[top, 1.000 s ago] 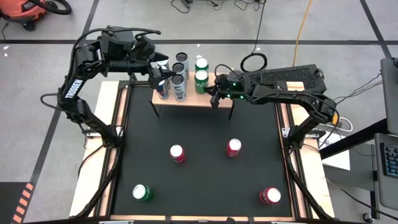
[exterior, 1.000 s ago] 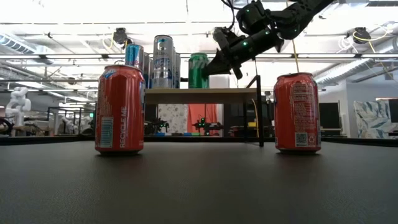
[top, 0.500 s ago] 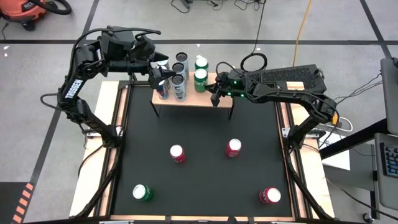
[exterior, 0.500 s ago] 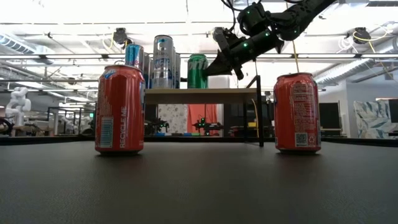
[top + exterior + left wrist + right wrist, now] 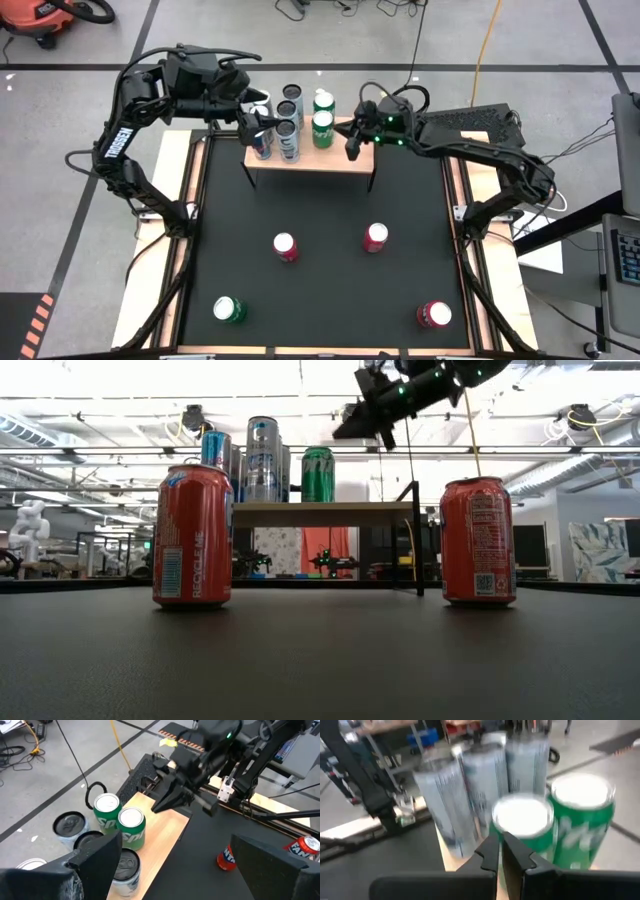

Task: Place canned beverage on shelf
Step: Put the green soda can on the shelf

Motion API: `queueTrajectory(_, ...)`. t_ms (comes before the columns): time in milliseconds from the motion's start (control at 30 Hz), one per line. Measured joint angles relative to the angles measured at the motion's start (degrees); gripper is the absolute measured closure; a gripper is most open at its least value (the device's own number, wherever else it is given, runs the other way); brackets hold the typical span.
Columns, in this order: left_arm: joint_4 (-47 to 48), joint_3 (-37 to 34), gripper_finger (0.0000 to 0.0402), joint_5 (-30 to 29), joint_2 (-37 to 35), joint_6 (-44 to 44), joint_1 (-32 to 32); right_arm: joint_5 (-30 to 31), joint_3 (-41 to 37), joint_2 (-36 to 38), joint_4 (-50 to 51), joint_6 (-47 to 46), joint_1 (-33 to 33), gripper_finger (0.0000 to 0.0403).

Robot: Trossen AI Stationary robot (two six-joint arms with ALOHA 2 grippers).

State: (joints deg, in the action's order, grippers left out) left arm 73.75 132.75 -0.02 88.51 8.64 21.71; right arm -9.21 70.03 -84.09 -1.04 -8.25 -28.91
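The shelf [image 5: 340, 160], a light-wood board on thin black legs, stands at the table's far edge. On it stand two green cans [image 5: 322, 122] [image 5: 522, 827] and, to their left, several silver and blue cans [image 5: 287, 140]. My right gripper [image 5: 351, 150] [image 5: 338, 432] is shut and empty. It hangs above the shelf's right half, just right of the green cans and higher than their tops. My left gripper [image 5: 256, 124] [image 5: 176, 840] stands open above the shelf's left end, over the silver cans.
On the black tabletop stand two red cans [image 5: 285, 246] [image 5: 375, 237] in the middle, a green can [image 5: 228, 309] near left and a red can [image 5: 434, 315] near right. The shelf's right third [image 5: 165, 845] is bare wood.
My right gripper, still shut, has risen from beside the nearer green can to above the level of the can tops. The cans on the shelf stand as before.
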Motion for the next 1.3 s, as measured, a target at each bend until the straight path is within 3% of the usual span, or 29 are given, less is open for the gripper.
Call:
queueTrajectory(200,0.01,0.0,0.0031,-0.28,0.0,-0.15,0.0,3.72,9.46,-1.03,1.99,-1.42,0.11,0.0403)
queueTrajectory(267,0.01,0.0,0.0031,-0.32,0.0,-0.15,0.0,6.21,13.8,-2.1,6.74,-0.76,0.11,0.0403)
queueTrajectory(467,0.05,0.0,0.0031,-0.5,0.0,-0.06,0.0,6.19,22.52,-4.46,22.9,1.12,0.05,0.0403)
queueTrajectory(767,0.82,0.0,0.0031,-0.54,0.0,1.18,-3.24,-1.71,24.06,-2.94,31.66,-4.65,1.69,0.0403)
queueTrajectory(1000,1.61,0.0,0.0031,-0.74,0.0,3.2,-8.07,-1.54,24.06,-1.1,35.77,-8.89,5.09,0.0403)
queueTrajectory(1300,13.2,0.0,0.0031,-1.27,-0.02,8.96,-20.53,-1.62,24.01,6.19,48.65,-10.33,13.16,0.0403)
